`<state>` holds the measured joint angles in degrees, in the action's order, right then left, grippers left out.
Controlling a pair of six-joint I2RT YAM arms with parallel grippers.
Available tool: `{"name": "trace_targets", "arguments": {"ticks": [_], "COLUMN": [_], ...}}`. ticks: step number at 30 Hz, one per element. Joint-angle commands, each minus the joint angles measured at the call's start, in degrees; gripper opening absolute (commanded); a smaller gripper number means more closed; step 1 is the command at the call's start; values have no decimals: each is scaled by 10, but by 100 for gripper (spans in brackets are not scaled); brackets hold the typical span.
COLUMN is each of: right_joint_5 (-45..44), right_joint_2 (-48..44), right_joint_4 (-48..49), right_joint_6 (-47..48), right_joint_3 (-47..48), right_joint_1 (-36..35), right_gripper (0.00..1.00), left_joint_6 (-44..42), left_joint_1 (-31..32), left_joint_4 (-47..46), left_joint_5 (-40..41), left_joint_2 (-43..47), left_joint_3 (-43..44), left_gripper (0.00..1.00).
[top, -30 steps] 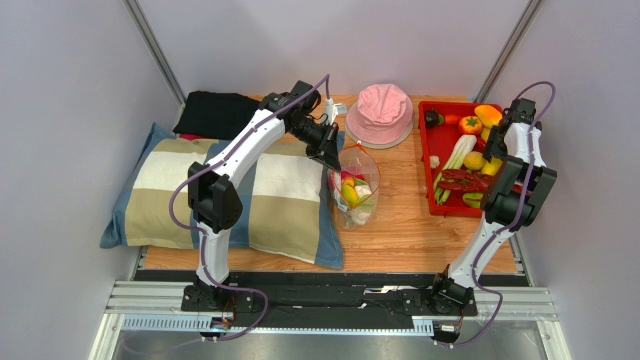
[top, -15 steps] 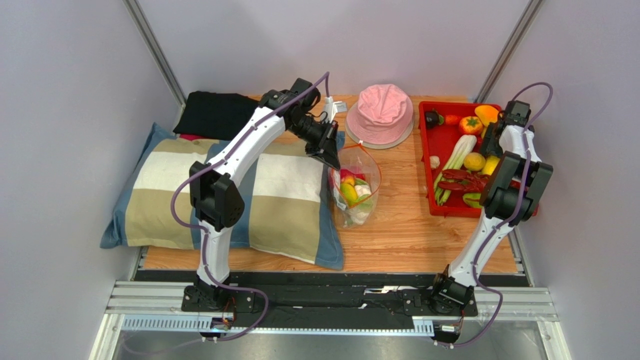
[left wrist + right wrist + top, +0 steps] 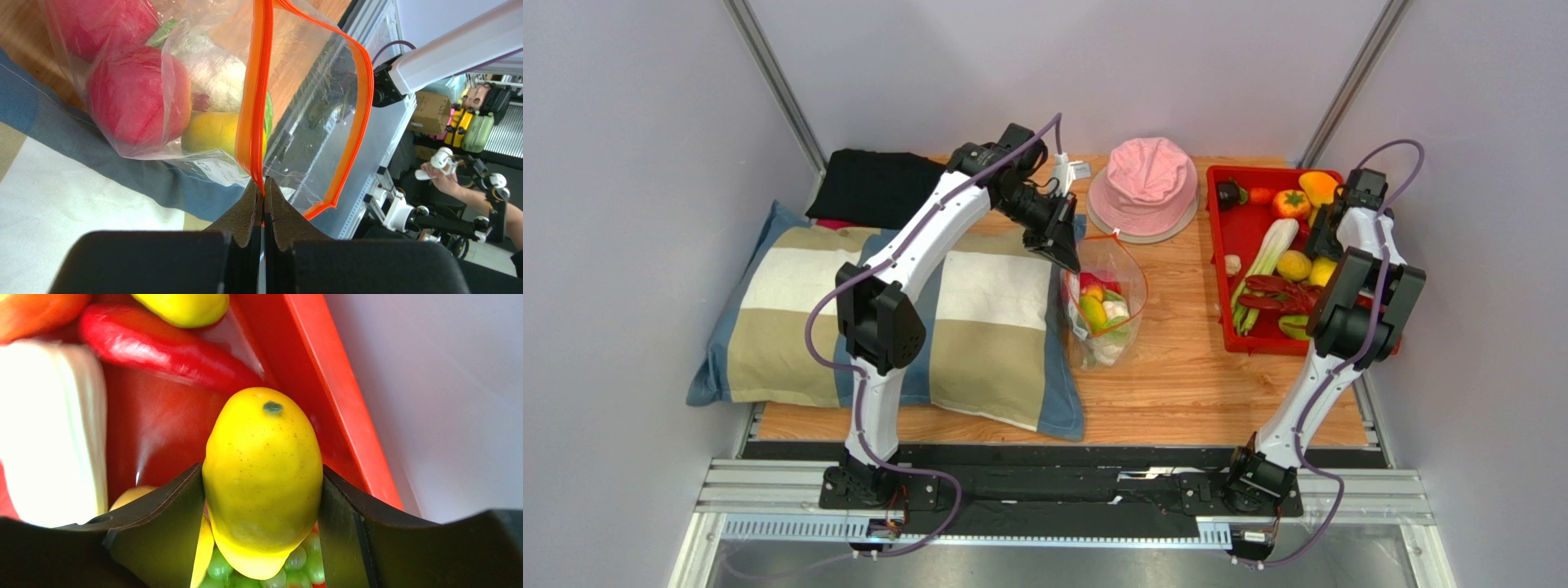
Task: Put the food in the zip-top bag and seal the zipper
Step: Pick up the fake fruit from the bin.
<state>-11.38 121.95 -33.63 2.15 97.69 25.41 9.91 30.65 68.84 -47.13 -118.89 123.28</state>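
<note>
While right jaws clasp mango (image 3: pixel 263 478), zipper (image 3: pixel 253 92) gapes.

Bright, even, diffuse light from above, faint soft shadows on the table (image 3: pixel 1210 380), top view sharp throughout, reflections on the zip-top bag (image 3: pixel 307 110) in the left wrist view, left claw (image 3: pixel 264 195) dark and soft-edged, pale glare streak on the red tray (image 3: pixel 344 392)

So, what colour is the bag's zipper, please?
The zipper is orange-red; clearest in the left wrist view.
</note>
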Motion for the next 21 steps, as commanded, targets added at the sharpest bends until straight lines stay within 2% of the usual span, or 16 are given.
{"name": "trace_targets", "arguments": {"ticks": [1,3,7,8,10,11,17,21], "right_joint_5": [38,56,105,151,190,237,432,456], "right_joint_2": [-111,-128,-169,-189,-215,-240,-346,-407], "right_joint_4": [0,-19,-50,-57,-71,-76,-95,-94], "right_joint_6": [-9,-10,-13,-12,-10,-9,-32,-50], "right_joint_3": [-2,14,40,43,47,46,-6,-53], "right_joint_1": [-3,-4,-13,-16,-34,-42,-158,-305], "right_gripper": [29,18,4,0,0,0,0,0], "left_joint_6": [-2,-3,-1,1,2,3,12,20], "left_joint_1": [-2,-3,-3,-3,-3,-3,-4,-5], "left_joint_4": [-6,-6,-13,-14,-16,-17,-34,-51], "left_joint_5": [3,2,5,5,5,4,-2,-7], "left_joint_2": [2,3,9,10,11,13,20,30], "left_joint_3": [28,24,15,13,13,13,4,-9], "left_gripper": [0,0,0,0,0,0,0,0]}}
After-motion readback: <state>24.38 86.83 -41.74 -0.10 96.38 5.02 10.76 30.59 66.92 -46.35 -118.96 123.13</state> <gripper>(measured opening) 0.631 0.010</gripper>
